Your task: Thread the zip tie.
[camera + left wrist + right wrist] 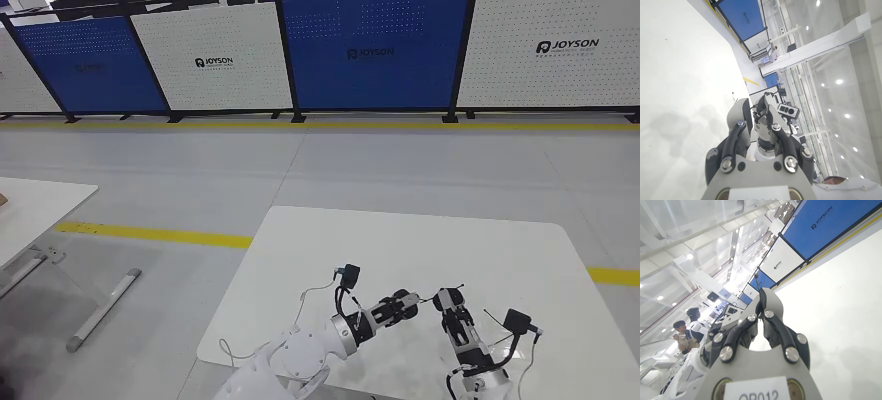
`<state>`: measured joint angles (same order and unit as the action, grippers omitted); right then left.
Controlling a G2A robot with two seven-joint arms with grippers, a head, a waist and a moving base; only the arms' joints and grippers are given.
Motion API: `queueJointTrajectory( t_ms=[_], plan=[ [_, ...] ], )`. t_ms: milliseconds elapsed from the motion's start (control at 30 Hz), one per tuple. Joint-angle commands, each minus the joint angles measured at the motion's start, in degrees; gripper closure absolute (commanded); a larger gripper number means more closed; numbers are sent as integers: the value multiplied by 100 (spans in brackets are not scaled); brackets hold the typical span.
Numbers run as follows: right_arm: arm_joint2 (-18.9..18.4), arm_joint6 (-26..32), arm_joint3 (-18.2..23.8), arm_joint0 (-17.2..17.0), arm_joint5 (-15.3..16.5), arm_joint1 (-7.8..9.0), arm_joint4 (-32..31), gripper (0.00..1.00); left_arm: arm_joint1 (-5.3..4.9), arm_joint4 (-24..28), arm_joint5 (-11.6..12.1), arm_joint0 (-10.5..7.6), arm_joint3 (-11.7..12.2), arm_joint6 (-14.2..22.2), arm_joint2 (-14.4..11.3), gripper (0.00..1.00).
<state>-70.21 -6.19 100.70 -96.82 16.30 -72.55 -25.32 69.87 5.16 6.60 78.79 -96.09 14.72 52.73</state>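
Jaws of the right gripper (pixel 762 295) pinched the zip tie (pixel 757 282) over the table (pixel 838 323), its head end sticking out, likely so the left gripper (pixel 757 106), jaws spread, could thread it.

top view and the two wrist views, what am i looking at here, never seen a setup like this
It is a robot with two arms, each ending in a claw, at a white table. The top view comes from a camera on the robot above its arms, looking down. Both arms are over the near part of the table, with their claws close together. The other two pictures come from a camera on each wrist, looking along that arm's own claw. In the right wrist view the right claw is shut on a thin black zip tie, whose end sticks out past the fingertips. In the left wrist view the left claw is open, facing the other arm.
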Motion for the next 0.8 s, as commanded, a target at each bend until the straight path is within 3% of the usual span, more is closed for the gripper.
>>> queueJointTrajectory(
  t_ms=[0, 200, 333, 767],
  plan=[
    [-2, -5, -7, 2, 12, -3, 9, 100, 0, -3, -9, 2, -2, 10, -5, 88],
    [-8, -6, -9, -3, 42, -12, -6, 100, 3, 11, -6, 4, -2, 11, -7, 88],
    [-19, 0, -9, -13, 62, -15, -10, 100, 5, 15, 0, 7, 0, -3, -10, 100],
    [-40, 275, -43, -5, 164, -19, 130, 100, 8, -39, 97, 10, -9, 36, -38, 100]
  ],
)
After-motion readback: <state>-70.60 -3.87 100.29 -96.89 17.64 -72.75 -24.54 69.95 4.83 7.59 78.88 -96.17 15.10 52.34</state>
